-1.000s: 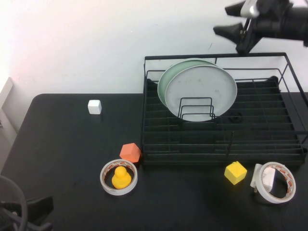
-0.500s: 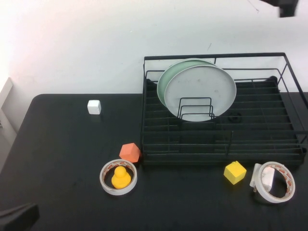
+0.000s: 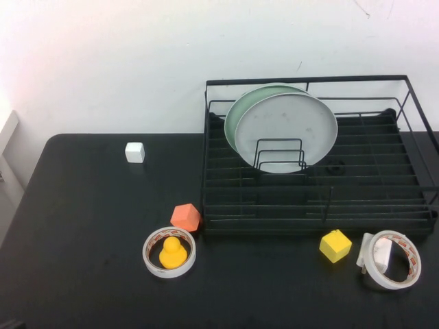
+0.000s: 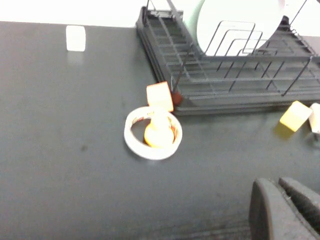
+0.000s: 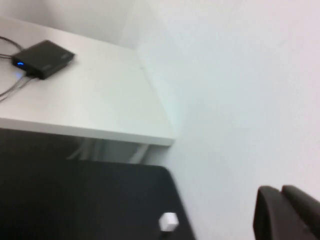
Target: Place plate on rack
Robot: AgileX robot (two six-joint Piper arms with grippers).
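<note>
The pale grey-white plate (image 3: pixel 287 130) stands on edge in the black wire rack (image 3: pixel 315 205), leaning against the upright wire loops, with a mint-green plate (image 3: pixel 236 113) right behind it. The plate (image 4: pixel 235 22) and rack (image 4: pixel 220 75) also show in the left wrist view. Neither arm shows in the high view. My left gripper (image 4: pixel 281 187) is shut and empty, raised over the table's near edge, far from the rack. My right gripper (image 5: pixel 281 195) is shut and empty, raised high and facing the white wall.
On the black table: a white cube (image 3: pixel 135 152), an orange block (image 3: pixel 185 217) by the rack's front left corner, a tape ring with a yellow duck (image 3: pixel 169 252), a yellow cube (image 3: pixel 335 245), a second tape ring (image 3: pixel 392 259). A white shelf with a black box (image 5: pixel 44 58).
My right arm has lifted up out of the top right of the high view. My left arm has drawn back out of the bottom left corner. The plates have not moved.
</note>
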